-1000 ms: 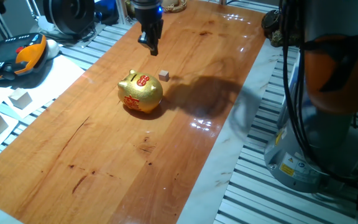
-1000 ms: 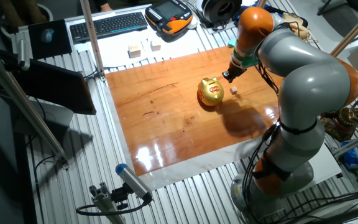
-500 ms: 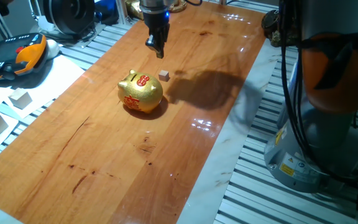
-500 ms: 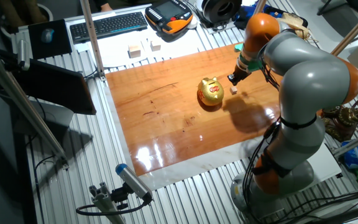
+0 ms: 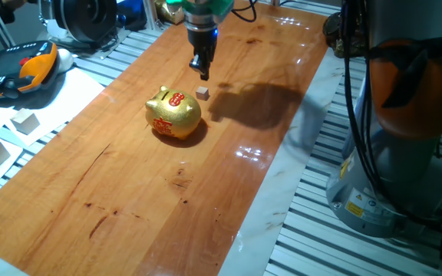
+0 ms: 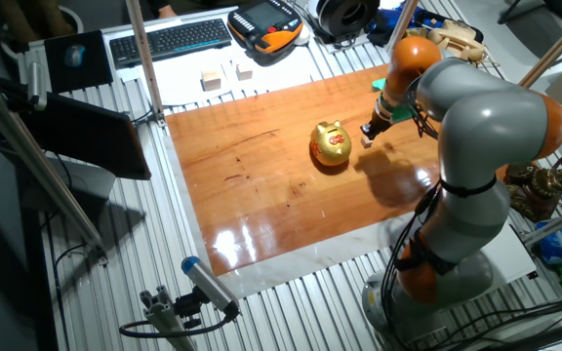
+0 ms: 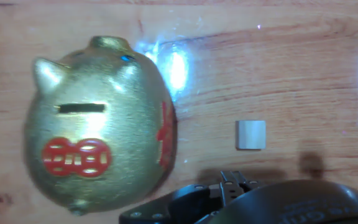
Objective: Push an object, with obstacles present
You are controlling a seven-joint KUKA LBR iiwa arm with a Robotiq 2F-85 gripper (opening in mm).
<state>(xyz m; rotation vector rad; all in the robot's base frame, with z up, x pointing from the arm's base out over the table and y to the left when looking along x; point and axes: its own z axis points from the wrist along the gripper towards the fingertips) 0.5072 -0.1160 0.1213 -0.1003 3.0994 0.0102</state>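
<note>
Tool hangs low over the wooden surface, its fingers pressed together into one narrow tip and gripping nothing. Just in front of that tip sits the tiny tan wooden cube, apart from it as far as the fixed views show. In the hand view the cube lies flat on the wood just past the tool's dark body at the bottom edge. Beside the cube, with a clear gap between, stands the gold piggy bank, its coin slot and red markings facing up. Pale wooden blocks rest off the board's edge.
</note>
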